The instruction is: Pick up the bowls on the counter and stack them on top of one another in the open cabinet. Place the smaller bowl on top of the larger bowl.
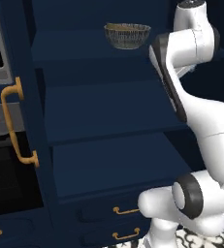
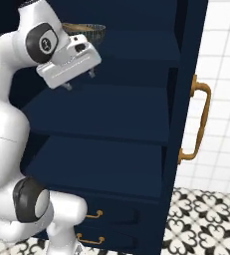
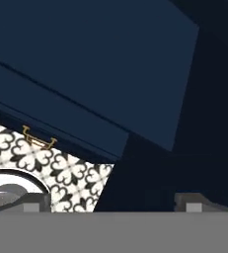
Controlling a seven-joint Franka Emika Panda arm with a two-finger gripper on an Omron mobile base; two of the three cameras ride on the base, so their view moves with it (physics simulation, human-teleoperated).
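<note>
The larger bowl [image 1: 127, 35], dark grey with a mottled wall, sits upright on an upper shelf of the open navy cabinet [image 1: 108, 106]. In the right base view its rim [image 2: 89, 30] peeks out behind my hand. My gripper [image 2: 79, 80] hangs just in front of and slightly below that bowl, open, with nothing between its fingers. In the hand view the gripper [image 3: 115, 202] points down past a navy shelf edge [image 3: 86, 74] toward the floor. The smaller bowl sits inside the larger one, and the counter is out of view.
The cabinet door [image 2: 191, 99] with a curved brass handle [image 2: 200, 124] stands open on the right; another brass handle [image 1: 11, 126] is at the left. Navy drawers with brass pulls [image 1: 125, 210] lie below the shelves. Patterned floor tiles [image 2: 206, 219] spread underneath.
</note>
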